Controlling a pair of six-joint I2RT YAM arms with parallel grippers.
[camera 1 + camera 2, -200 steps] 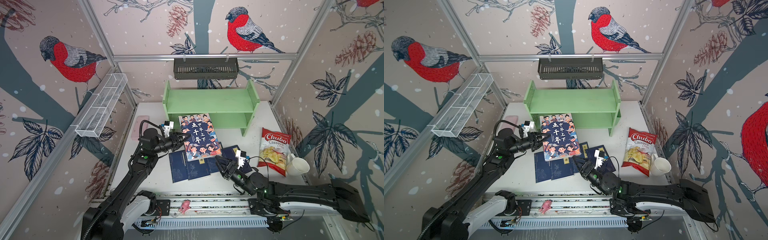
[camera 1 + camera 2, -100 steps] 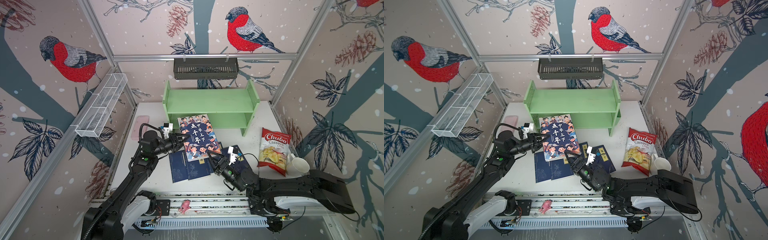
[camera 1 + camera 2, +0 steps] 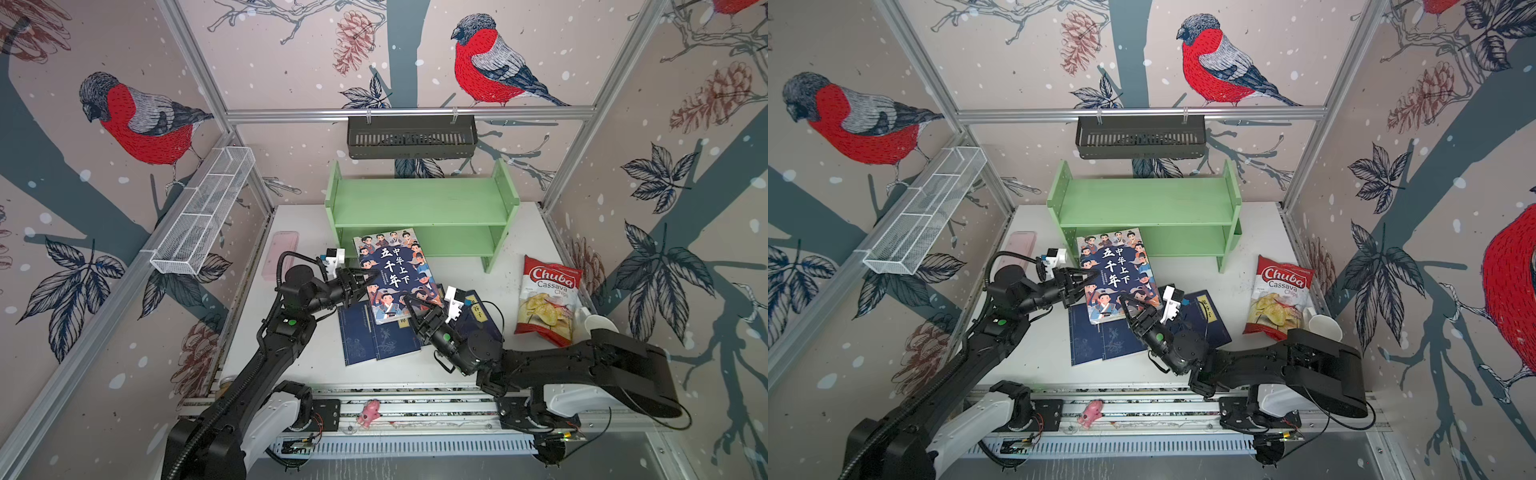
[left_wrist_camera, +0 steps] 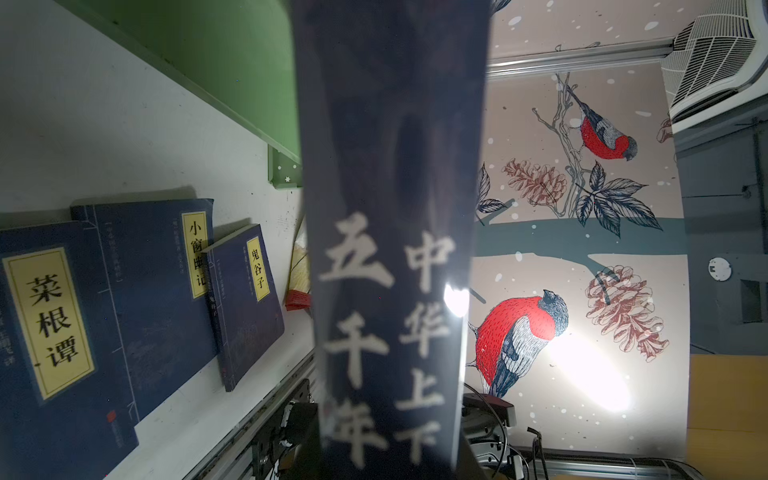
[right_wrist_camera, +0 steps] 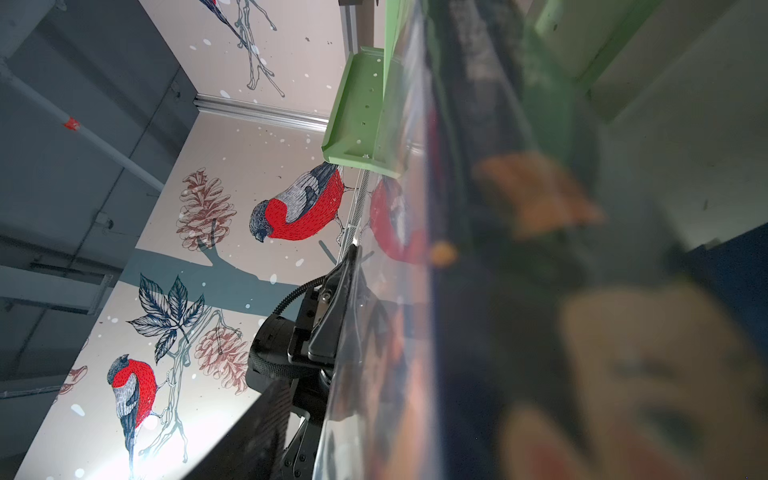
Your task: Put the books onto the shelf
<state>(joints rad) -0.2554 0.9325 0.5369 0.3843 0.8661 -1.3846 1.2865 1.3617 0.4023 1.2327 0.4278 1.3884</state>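
Note:
The large cartoon-covered book (image 3: pixel 395 270) (image 3: pixel 1117 270) is lifted and tilted in front of the light green shelf (image 3: pixel 419 199) (image 3: pixel 1146 199). My left gripper (image 3: pixel 361 282) (image 3: pixel 1086 276) is shut on its left edge. My right gripper (image 3: pixel 417 303) (image 3: pixel 1133 301) is open, its fingers straddling the book's near right corner. That book (image 4: pixel 395 249) (image 5: pixel 498 291) covers a large part of both wrist views. Navy books (image 3: pixel 374 336) (image 3: pixel 1100 340) lie flat on the table beneath it, another (image 3: pixel 482 316) under my right wrist. In the left wrist view three navy books (image 4: pixel 153 266) show yellow labels.
A Chuba chips bag (image 3: pixel 548 299) and a white cup (image 3: pixel 596 324) lie at the right. A pink case (image 3: pixel 280 253) lies at the left by the wall. A black basket (image 3: pixel 411 137) hangs above the shelf, a white mesh tray (image 3: pixel 203 212) on the left wall.
My right gripper has moved left and forward to the cartoon book's near right corner, and its jaws have narrowed. My left gripper has kept its hold, with the book shifting slightly.

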